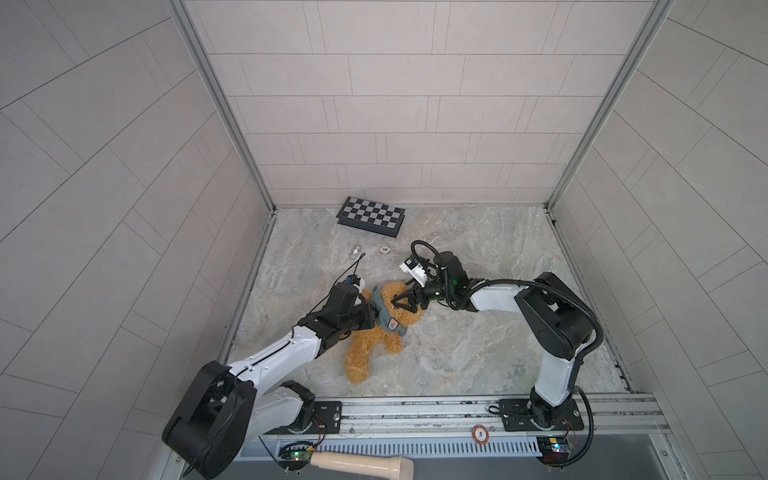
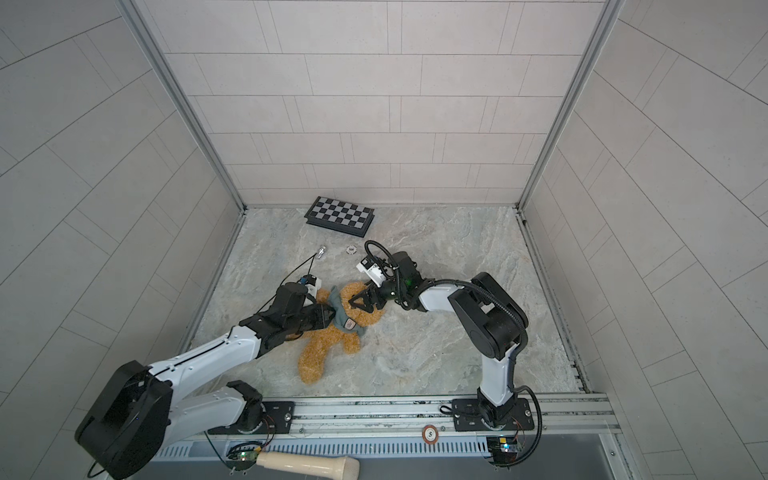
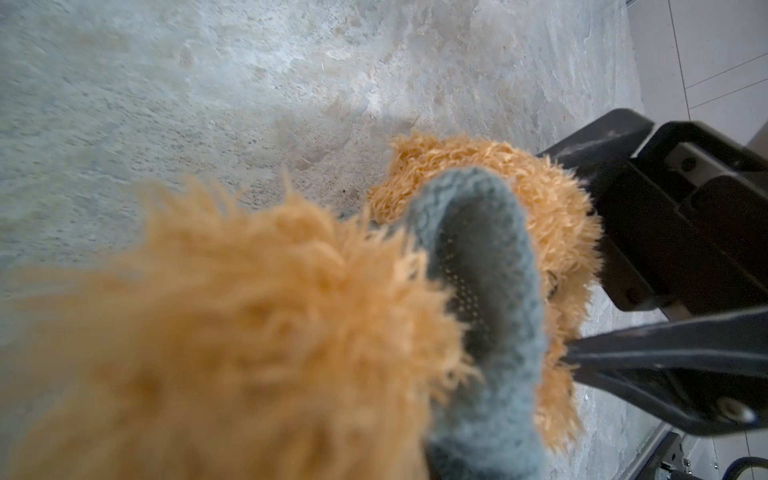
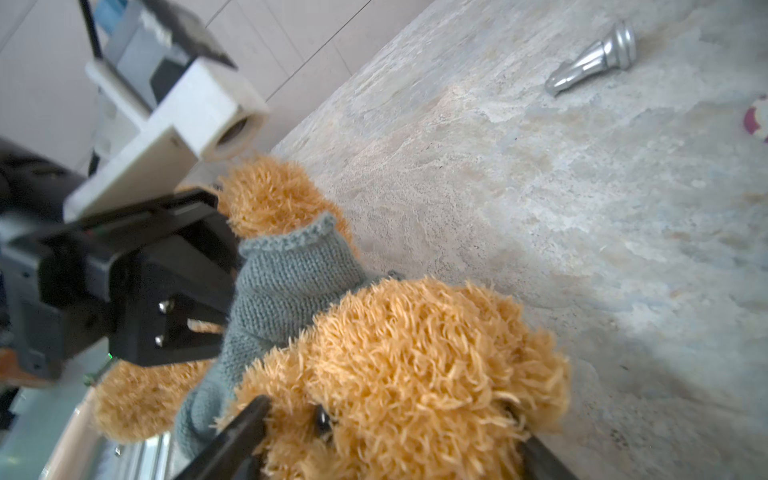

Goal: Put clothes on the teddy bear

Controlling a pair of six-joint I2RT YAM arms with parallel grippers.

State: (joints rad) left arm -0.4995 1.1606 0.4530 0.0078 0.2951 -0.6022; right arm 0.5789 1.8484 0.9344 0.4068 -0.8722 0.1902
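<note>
Bear [image 1: 362,356] lies on tabletop [image 1: 478,340], lower centre of both top views, grey sweater [image 1: 386,323] draped over it. Right jaws spread, one each side of head. Left jaws against sweater; pinching or not, cannot tell.

- In both top views the teddy bear [image 1: 368,353] lies on the table [image 1: 478,332] left of the middle, with its head toward the back wall and its legs toward the front rail [image 1: 415,409].
- A knitted sweater [image 1: 384,320] lies across its chest, with one arm through a sleeve.
- The left gripper [image 1: 371,314] meets the sweater from the frame's left. The right gripper [image 1: 400,297] straddles the bear's head from the right.
- Behind the bear, a chess piece [image 1: 355,251] lies on its side, left of a poker chip [image 1: 385,249].
- A chessboard [image 1: 371,216] lies farther back, just before the wall.
- A second poker chip [image 1: 481,435] sits on the rail, lower right of the bear.
- A wooden handle [image 1: 361,463] lies along the frame's bottom edge.
</note>
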